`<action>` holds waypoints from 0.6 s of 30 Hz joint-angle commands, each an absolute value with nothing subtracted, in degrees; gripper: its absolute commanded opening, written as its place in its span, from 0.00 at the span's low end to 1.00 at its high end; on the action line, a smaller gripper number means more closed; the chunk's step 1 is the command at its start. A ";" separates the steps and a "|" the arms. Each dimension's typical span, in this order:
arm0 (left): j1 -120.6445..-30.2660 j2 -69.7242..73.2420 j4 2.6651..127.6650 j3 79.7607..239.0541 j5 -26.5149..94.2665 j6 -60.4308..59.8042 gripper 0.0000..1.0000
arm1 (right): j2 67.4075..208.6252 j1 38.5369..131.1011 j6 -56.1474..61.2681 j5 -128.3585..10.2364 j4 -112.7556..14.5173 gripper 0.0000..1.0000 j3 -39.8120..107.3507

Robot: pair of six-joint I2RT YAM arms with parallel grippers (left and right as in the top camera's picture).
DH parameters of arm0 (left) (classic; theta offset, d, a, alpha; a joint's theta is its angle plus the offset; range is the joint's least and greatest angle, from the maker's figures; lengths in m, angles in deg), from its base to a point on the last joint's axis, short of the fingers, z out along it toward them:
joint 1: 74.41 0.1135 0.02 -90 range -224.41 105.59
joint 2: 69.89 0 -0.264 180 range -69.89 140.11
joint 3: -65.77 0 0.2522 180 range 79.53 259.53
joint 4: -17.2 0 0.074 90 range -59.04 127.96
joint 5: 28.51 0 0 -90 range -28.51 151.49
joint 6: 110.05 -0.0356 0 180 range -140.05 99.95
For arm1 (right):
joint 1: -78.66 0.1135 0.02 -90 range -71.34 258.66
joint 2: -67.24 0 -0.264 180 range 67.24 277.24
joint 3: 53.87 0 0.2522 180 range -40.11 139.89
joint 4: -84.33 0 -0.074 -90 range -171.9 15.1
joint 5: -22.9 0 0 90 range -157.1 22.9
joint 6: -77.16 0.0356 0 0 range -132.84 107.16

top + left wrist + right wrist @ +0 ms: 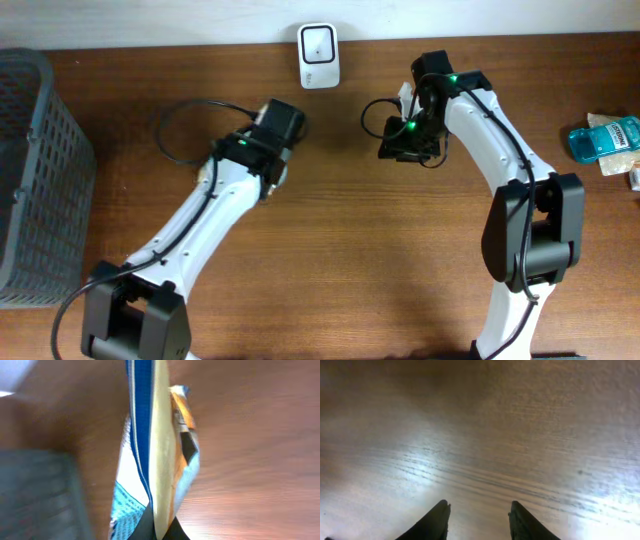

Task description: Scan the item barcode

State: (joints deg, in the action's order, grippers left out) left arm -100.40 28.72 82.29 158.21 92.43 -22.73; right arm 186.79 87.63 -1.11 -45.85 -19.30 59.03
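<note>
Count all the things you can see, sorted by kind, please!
Robot arms: 2, left arm and right arm
Grey basket: 1
White scanner: 1
Packets: 2, held packet and beige packet
Blue bottle: 1
Total: 7, leaving out a cut-off bit at the right edge.

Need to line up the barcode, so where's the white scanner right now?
Overhead view: the white scanner sits at the table's far edge, near the middle, beyond and between the left arm and right arm.
</note>
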 commanded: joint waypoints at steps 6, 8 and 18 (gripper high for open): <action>-102.37 28.79 80.06 159.15 58.51 -17.63 0.78 | 186.44 78.71 -7.38 -33.98 -10.60 0.47 64.45; -102.11 28.76 78.86 159.87 58.33 -17.66 0.82 | 186.42 78.21 -9.66 -30.02 -8.98 0.47 65.41; -83.23 29.18 83.86 165.94 71.60 -10.99 0.57 | 187.31 92.83 -2.16 -28.12 -17.61 0.24 64.60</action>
